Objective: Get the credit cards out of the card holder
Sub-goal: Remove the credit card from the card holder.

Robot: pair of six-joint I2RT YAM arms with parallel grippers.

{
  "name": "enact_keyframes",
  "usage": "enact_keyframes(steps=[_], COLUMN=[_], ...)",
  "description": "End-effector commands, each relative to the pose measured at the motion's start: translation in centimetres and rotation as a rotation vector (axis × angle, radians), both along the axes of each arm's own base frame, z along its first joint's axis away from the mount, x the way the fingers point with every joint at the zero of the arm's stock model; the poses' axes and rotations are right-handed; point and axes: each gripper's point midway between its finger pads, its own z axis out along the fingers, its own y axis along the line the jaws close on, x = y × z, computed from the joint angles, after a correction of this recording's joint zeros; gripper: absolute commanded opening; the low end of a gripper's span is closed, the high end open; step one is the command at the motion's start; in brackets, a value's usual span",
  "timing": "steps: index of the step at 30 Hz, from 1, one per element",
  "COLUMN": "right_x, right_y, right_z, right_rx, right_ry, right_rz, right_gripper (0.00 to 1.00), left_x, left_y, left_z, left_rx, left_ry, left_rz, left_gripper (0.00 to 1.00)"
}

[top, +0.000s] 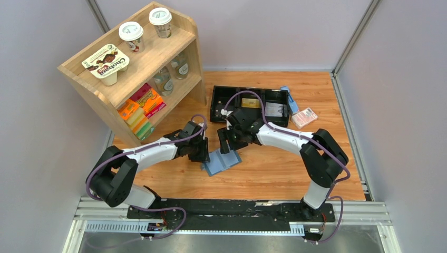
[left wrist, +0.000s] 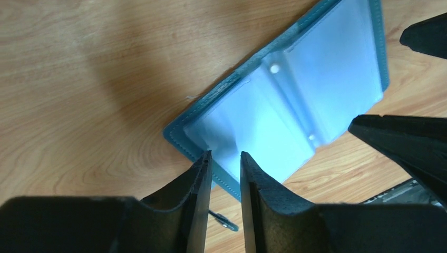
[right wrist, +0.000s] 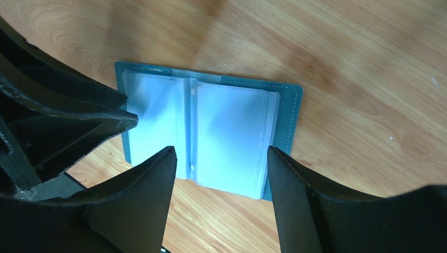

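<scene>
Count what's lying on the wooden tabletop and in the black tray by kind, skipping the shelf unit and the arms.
Card holder: 1
Black three-compartment tray: 1
Cards in the tray: 2, a gold card and a whitish-silver card
Pink-white packet: 1
Small blue item beside the tray: 1
Total: 6

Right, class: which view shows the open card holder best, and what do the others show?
The right wrist view: the card holder lies open and almost whole, spine and both pockets clear. The left wrist view has it slanted, its near edge behind the left pincer. The top view shows it small, between both arms.
</scene>
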Motion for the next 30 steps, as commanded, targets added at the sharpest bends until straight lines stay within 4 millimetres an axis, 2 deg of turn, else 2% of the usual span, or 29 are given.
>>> enact_keyframes(steps=[1,2,7,13,17,21,27,30], right_x=[0.7,0.7,0.5,-0.9,-1.7,-2.5,-4.5,-5.6], right_y=[1.9,2.0,2.0,2.4,3.0,3.7,5.5,6.3], right_z=[0.3,-0.1,-1.3,-1.5,-0.9,0.7,3.1,3.4], right_rx=[0.048,0.045,0.031,0.061,0.104,0.168,0.308,0.361], right_ry=[-0.026,-0.019,0.005,0.054,0.085,0.102,0.162,0.207], right_rz=[0.042,0.048,0.054,0.100,0.121,0.152,0.240,0.274], right_gripper=[0.66,0.66,0.66,0.63,0.60,0.59,0.59,0.59], left_x=[0.0,0.0,-0.2,-0.3,-0.4,-0.4,-0.4,-0.2], left_y=[1.0,0.9,0.8,0.4,0.2,0.2,0.0,-0.2], left_z=[0.1,0.1,-0.4,-0.8,-1.0,-0.9,-0.7,-0.4], left_rx=[0.053,0.053,0.058,0.045,0.037,0.033,0.015,-0.003], left_ry=[0.012,0.014,0.039,0.058,0.063,0.061,0.052,0.030], left_rz=[0.018,0.017,0.006,-0.004,-0.010,-0.010,-0.010,-0.005], left_gripper=[0.34,0.29,0.24,0.22,0.21,0.21,0.20,0.20])
